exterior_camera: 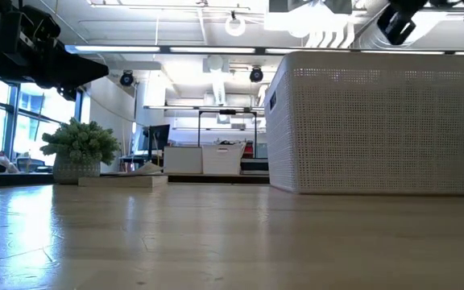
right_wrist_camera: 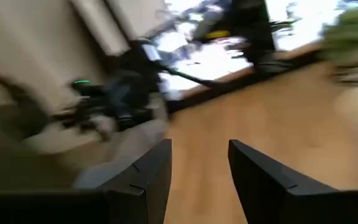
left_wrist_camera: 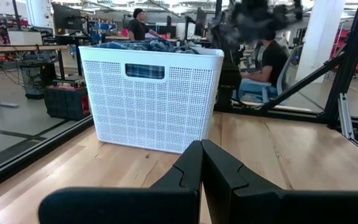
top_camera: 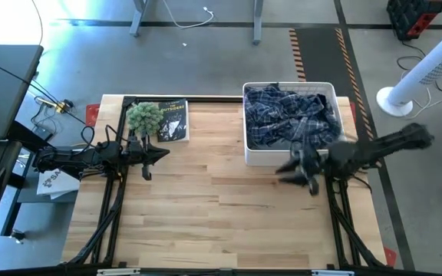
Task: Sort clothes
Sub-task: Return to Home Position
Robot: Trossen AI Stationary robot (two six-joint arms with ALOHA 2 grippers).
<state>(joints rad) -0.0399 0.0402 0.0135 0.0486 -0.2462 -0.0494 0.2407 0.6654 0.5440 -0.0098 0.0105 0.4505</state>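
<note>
A navy-and-white plaid shirt [top_camera: 290, 115] lies crumpled in the white plastic basket [top_camera: 248, 153] at the table's far right; its top also shows above the basket's rim [left_wrist_camera: 145, 45]. My right gripper [top_camera: 286, 172] hovers above the table just in front of the basket's near wall, blurred. It is open, and bare wood shows between its fingers [right_wrist_camera: 199, 162]. My left gripper [top_camera: 156, 157] rests at the table's left, pointing level toward the basket, its fingers shut together [left_wrist_camera: 201, 162] on nothing.
A green fuzzy plant [top_camera: 143, 116] and a dark book [top_camera: 173, 120] sit at the far left. The basket [exterior_camera: 377, 121] stands tall at the far right. Bare wood [top_camera: 221, 207] spans the middle and near side. People [left_wrist_camera: 266, 56] sit beyond the table.
</note>
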